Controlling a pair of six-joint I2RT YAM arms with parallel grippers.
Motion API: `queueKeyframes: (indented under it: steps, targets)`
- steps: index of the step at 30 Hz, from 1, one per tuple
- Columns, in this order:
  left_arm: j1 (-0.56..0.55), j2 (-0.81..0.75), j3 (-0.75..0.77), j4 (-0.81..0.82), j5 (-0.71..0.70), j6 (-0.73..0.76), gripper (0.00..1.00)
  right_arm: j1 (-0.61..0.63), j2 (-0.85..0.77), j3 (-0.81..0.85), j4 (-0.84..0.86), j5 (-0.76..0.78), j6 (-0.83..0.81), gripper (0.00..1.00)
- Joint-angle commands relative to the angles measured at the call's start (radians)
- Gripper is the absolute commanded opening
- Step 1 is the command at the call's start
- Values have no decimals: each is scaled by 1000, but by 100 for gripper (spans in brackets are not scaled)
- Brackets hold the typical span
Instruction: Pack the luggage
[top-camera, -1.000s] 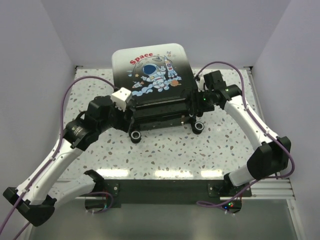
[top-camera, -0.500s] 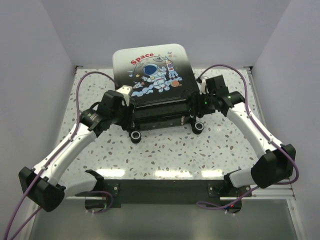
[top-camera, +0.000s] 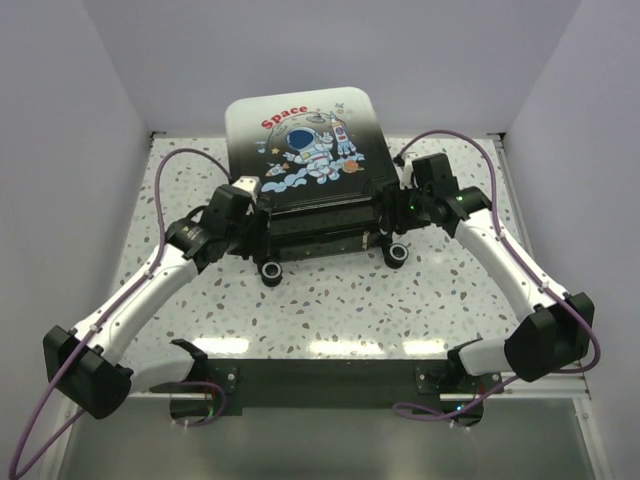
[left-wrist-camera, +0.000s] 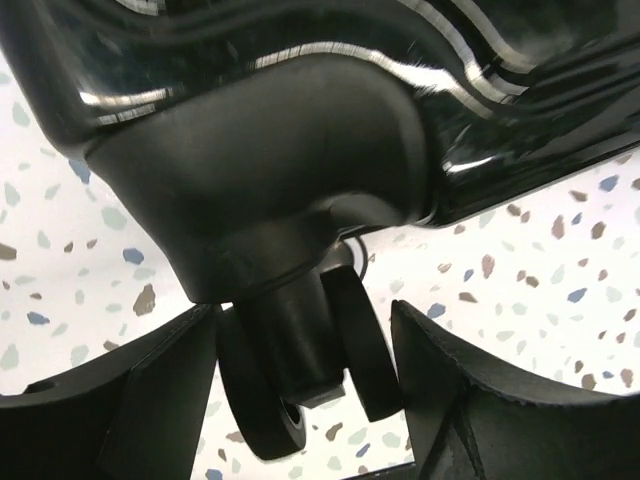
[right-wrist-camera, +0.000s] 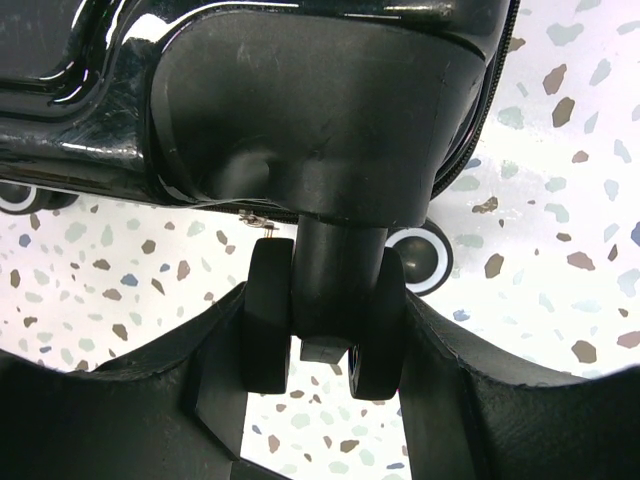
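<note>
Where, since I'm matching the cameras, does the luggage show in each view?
Top external: luggage upper centre, astronaut print facing the camera.
Left wrist: its black corner fills the top, wheel below, inside the left gripper.
Right wrist: black corner across the top, wheel below, inside the right gripper.
Shared landmark: the speckled tabletop.

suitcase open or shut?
Shut: the suitcase lies flat, printed shell stacked on the lower one, no lining showing. Zipped: cannot tell.
</note>
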Motion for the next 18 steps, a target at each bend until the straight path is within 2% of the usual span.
queueKeyframes:
  steps: [1, 4, 7, 8, 10, 11, 14, 18]
  targets:
    - [4, -14, -35, -43, -18, -25, 73, 2, -71, 2, 100, 4, -62, 0]
    - [4, -18, -57, -37, -11, -34, 72, 2, -70, -3, 104, -4, -64, 0]
    - [2, -3, -39, -3, -5, -40, 61, 2, -70, -11, 112, -8, -64, 0]
    - [2, 5, -32, 25, 5, -38, 52, 2, -67, -14, 123, -8, -65, 0]
    - [2, 11, -7, 58, 2, -28, 43, 1, -59, -11, 134, -2, -73, 0]
    - [2, 11, -2, 69, 0, -23, 35, 2, -56, -8, 143, -2, -73, 0]
    - [4, 9, -3, 121, 8, -5, 26, -1, -21, 20, 152, 18, -82, 0]
    - [2, 28, 1, 148, -9, -18, 1, -2, 10, 44, 172, 35, -108, 0]
